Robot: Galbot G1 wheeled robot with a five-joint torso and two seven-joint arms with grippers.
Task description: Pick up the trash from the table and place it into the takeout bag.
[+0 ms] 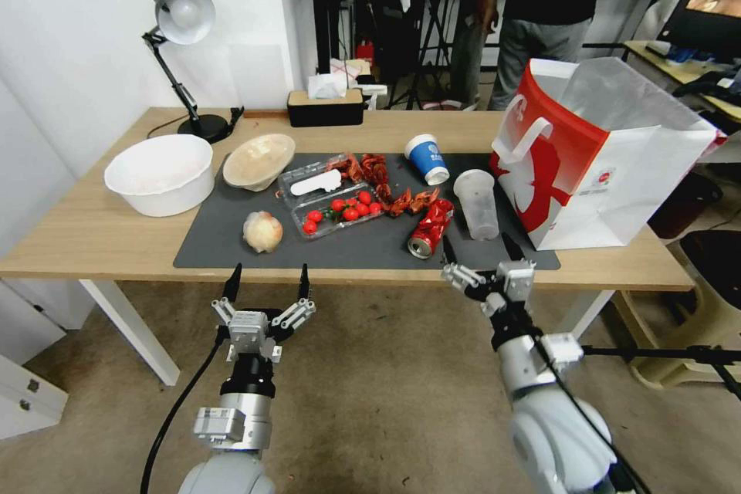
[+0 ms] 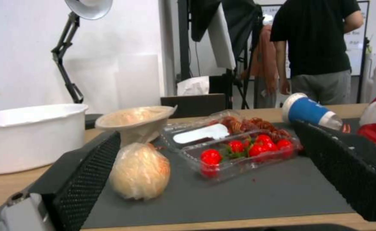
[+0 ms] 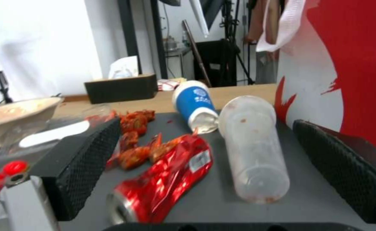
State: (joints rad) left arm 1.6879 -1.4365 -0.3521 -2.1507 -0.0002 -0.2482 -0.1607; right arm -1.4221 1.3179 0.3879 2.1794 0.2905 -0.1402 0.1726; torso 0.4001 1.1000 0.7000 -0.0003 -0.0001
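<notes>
While both grippers, left (image 1: 267,280) and right (image 1: 480,249), hover open at the table's (image 1: 93,235) front edge, the can (image 1: 429,228), cup (image 1: 477,203) and ball (image 1: 262,231) lie on the mat (image 1: 370,247). The bag (image 1: 598,150) stands at the mat's right end, its small label unreadable.

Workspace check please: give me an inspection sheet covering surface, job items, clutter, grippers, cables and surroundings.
Surface: table with dark mat, stable.
Job's things: crushed red can and clear plastic cup lying on the mat; blue-and-white paper cup on its side; wrinkly ball; beige bowl tilted; takeout bag open at the table's right end.
Clutter: tomato tray, red food scraps, white tub, lamp, tissue box.
Grippers: left gripper and right gripper at the near edge, fingers open, empty.
Cables: black cable along the left arm.
Surroundings: a person stands behind the table.
</notes>
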